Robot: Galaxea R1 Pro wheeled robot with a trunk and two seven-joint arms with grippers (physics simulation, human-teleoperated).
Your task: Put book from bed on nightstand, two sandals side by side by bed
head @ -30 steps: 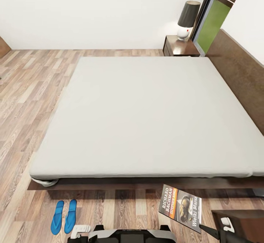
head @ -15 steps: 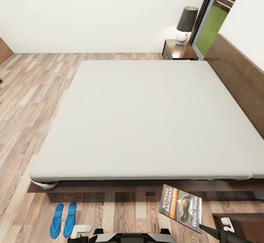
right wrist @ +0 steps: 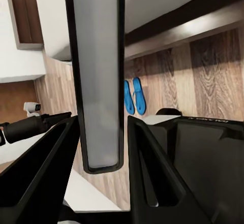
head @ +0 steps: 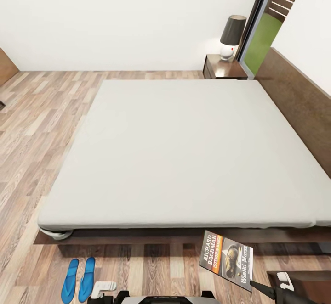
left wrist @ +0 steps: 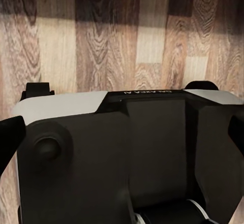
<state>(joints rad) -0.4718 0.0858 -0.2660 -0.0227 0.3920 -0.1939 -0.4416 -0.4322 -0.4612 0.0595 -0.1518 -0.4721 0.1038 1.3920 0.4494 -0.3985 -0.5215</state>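
A wheeled two-arm robot stands at the side of the bed [head: 184, 152] in a white-walled bedroom, the book [head: 226, 259] already lifted clear of the mattress. The right gripper [right wrist: 101, 148], at about five o'clock in the head view, has its jaws closed on the paperback's lower edge; the wrist camera looks straight up the book's pale page block, pinched between the two dark fingers [right wrist: 48, 153]. The cover, with its orange band and the name "Richard Bachman", tilts toward the head camera above the wood-plank floor [head: 41, 125].

The two sandals [head: 78, 274] lie side by side on the floor at seven o'clock, just off the bed's corner, which suggests that half of the job is done. The left gripper [head: 103, 288] hangs near them at six o'clock; its jaws are wide open.

What appears to remain is setting the book down. One nightstand [head: 301, 285] shows its dark corner right beside the held book at five o'clock; another nightstand [head: 224, 69], carrying a lamp [head: 231, 36], stands far off at one o'clock beside the headboard [head: 301, 106].
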